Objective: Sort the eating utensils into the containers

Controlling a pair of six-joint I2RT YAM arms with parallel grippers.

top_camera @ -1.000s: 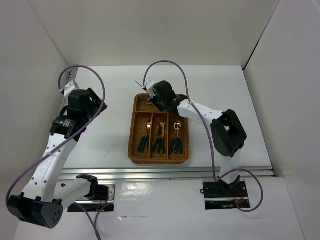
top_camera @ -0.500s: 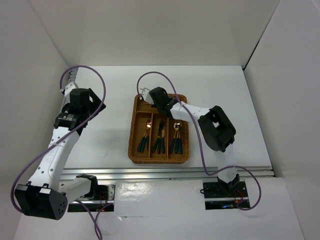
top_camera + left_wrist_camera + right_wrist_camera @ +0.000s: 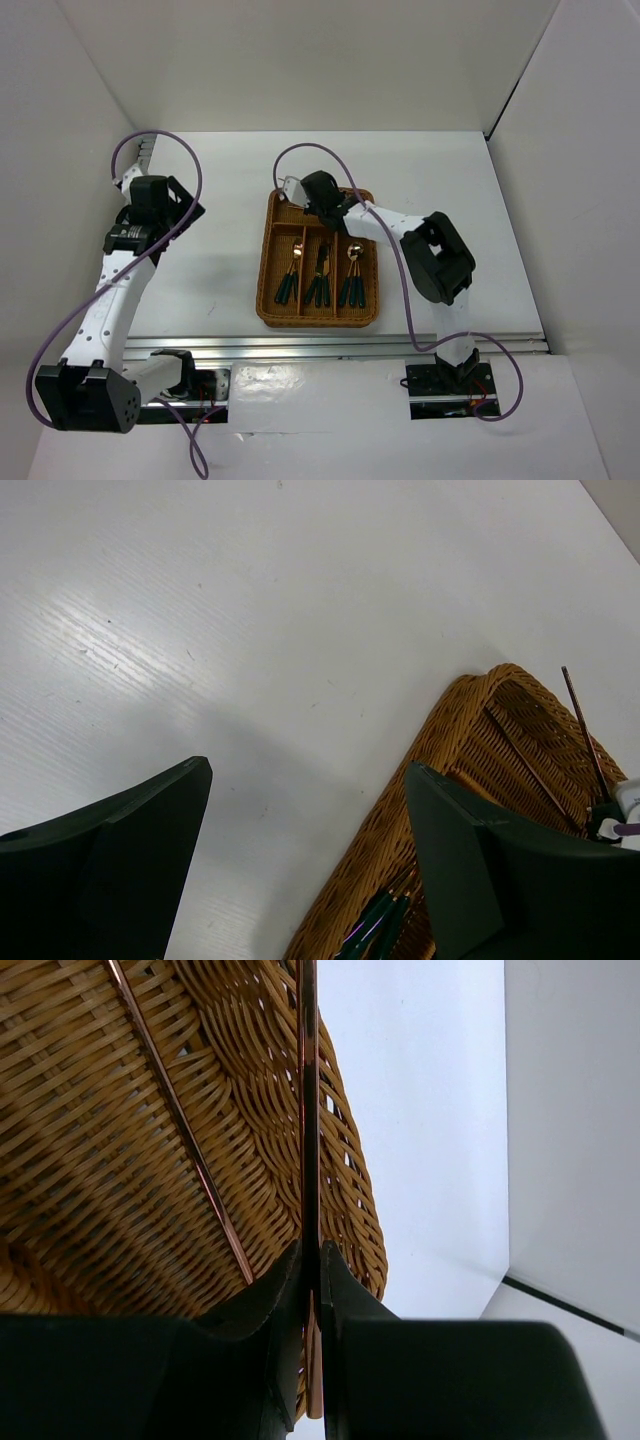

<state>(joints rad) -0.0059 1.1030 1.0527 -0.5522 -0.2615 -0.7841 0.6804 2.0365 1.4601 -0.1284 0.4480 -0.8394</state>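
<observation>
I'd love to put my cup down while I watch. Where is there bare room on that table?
Bare table lies between the left arm and the wicker tray, behind the tray, and right of the right arm. Crowded: the tray, with utensils and the right hand gripping a chopstick.

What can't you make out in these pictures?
Right wrist view: the chopstick in the right gripper runs off the top edge, tip unseen.
Top view: that gripper covers the far slot of the tray; fork or spoon heads too small to tell apart.
Left wrist view: bottom edge cuts off the green handles.
</observation>
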